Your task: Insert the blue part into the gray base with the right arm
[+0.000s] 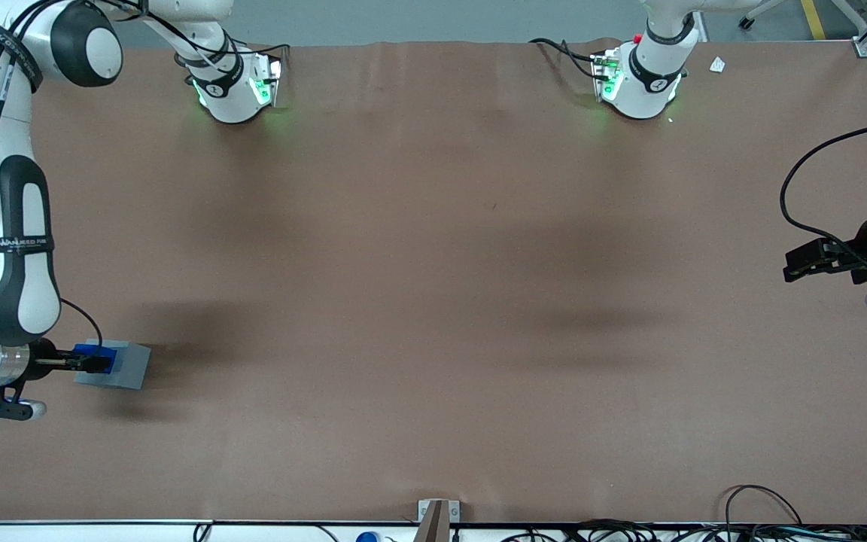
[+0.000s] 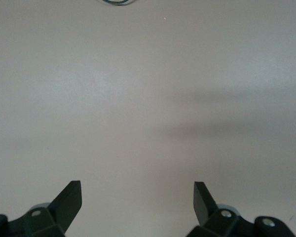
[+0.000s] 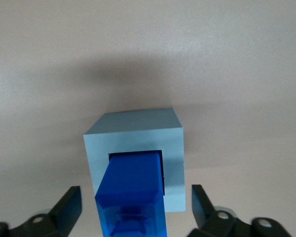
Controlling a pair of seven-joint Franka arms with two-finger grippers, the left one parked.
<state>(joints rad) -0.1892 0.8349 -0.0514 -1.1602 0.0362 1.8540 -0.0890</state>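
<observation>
In the front view, my right arm (image 1: 23, 226) reaches down along the working arm's end of the brown table (image 1: 433, 301), and my gripper (image 1: 98, 363) sits at about eight o'clock on the tabletop, directly above the gray base (image 1: 126, 365). The blue part (image 1: 91, 351) shows as a bright patch on top of that cube, right at my fingers, near the edge of the cube at nine o'clock. The left wrist view shows only bare tabletop (image 2: 148, 98) with a soft shadow across it. In the right wrist view I look straight down on the gray base (image 3: 133, 128): the blue part (image 3: 135, 177) stands with its lower end inside the square socket, rising toward me. My gripper (image 3: 135, 192) is spread wide, each finger (image 3: 69, 205) clear of the blue sides, holding nothing.
</observation>
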